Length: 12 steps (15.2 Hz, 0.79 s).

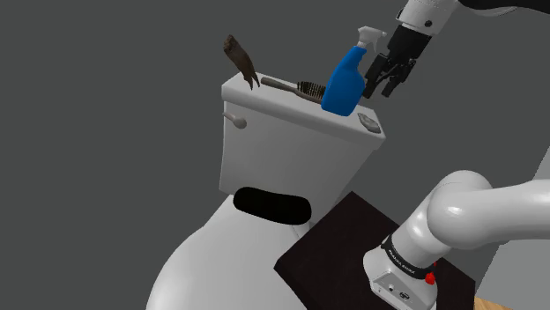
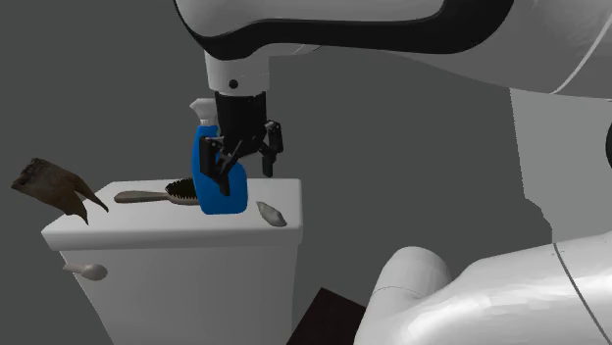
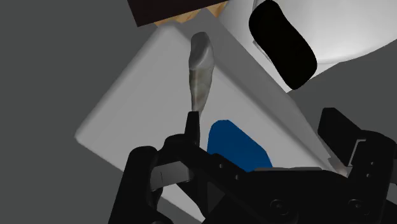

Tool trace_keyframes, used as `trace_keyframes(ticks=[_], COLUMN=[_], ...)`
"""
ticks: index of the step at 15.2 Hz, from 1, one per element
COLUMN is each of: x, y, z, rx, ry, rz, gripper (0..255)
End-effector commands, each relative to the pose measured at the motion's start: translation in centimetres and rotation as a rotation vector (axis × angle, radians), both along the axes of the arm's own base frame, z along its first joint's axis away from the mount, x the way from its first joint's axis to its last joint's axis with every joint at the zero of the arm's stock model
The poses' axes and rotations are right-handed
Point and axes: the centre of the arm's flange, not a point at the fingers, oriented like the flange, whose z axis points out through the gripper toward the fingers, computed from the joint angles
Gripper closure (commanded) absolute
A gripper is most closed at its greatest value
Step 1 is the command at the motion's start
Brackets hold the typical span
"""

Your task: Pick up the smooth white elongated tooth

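The tooth (image 1: 371,122) is a pale grey-white elongated piece lying flat on the white toilet tank lid (image 1: 291,110), at the end nearest the arm. In the second exterior view the tooth (image 2: 272,213) rests just right of the blue spray bottle (image 2: 218,186). My gripper (image 1: 381,88) hangs open above that end of the lid, close beside the bottle and clear of the tooth. Through the wrist camera the tooth (image 3: 200,70) lies ahead of the fingertips (image 3: 191,124), with nothing between them; the gripper (image 3: 261,127) is over the lid, beside the bottle.
A hairbrush (image 1: 295,87) and a dark brown jagged piece (image 1: 240,60) share the lid further along. A flush lever (image 1: 235,119) sticks out of the tank front. Below are the toilet bowl (image 1: 203,264) and my dark stand (image 1: 339,251).
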Motion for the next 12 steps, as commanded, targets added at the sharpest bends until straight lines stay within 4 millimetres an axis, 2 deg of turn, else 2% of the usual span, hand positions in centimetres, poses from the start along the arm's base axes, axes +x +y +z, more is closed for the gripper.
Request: trace_keyframes(ticks=[1, 6, 12], x=[0.0, 1.2, 1.2], y=[0.0, -5.7, -5.7], z=[0.0, -4.6, -7.8], rx=[0.0, 0.067, 0.067], ry=[0.0, 0.105, 0.105], rz=[0.0, -0.059, -0.059], gripper=[0, 0, 0])
